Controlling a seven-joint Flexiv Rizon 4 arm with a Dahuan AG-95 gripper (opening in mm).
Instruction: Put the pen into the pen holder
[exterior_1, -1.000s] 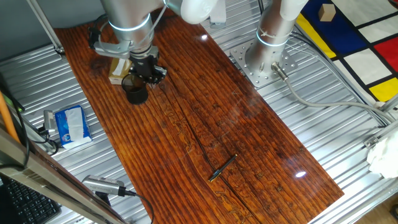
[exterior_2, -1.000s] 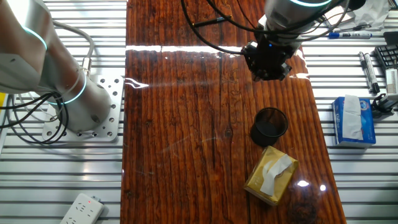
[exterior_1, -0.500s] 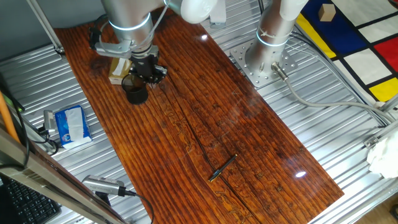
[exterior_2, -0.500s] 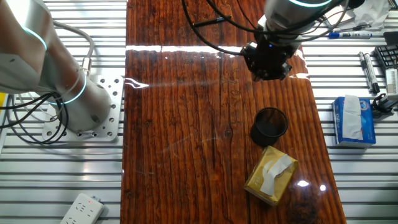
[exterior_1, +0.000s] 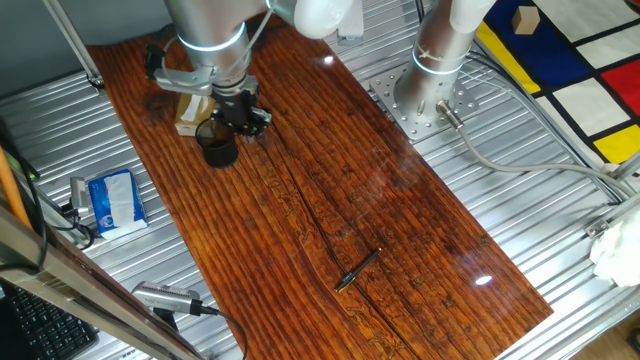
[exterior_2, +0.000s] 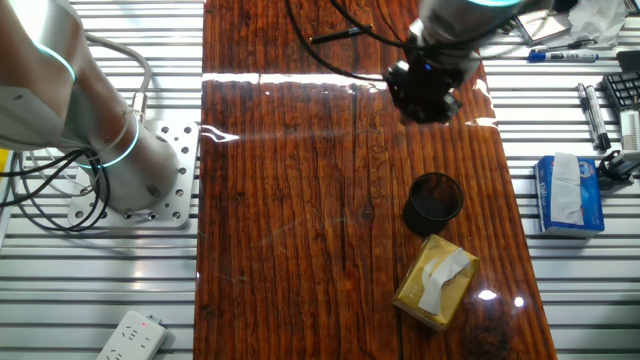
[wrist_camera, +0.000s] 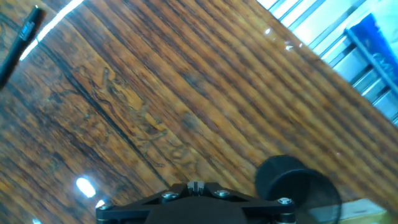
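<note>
The pen (exterior_1: 357, 270) lies flat on the wooden table (exterior_1: 400, 200), far from the arm near the table's front end. In the hand view it shows as a dark stick (wrist_camera: 22, 36) at the top left edge. The pen holder (exterior_1: 218, 148) is a dark cup standing upright near the far left. It also shows in the other fixed view (exterior_2: 433, 198) and the hand view (wrist_camera: 292, 186). My gripper (exterior_1: 245, 118) hovers just beside the cup, on the pen's side. It also shows in the other fixed view (exterior_2: 422, 90). Its fingertips (wrist_camera: 196, 185) are pressed together, holding nothing.
A yellowish cardboard box (exterior_2: 435, 282) stands right behind the cup. A blue tissue pack (exterior_2: 568, 193) lies off the table on the metal slats. The arm's base (exterior_1: 425, 95) is bolted at the table's side, with cables trailing from it.
My gripper has shifted slightly away from the cup toward the pen's end of the table. The pen and the cup have not moved.
</note>
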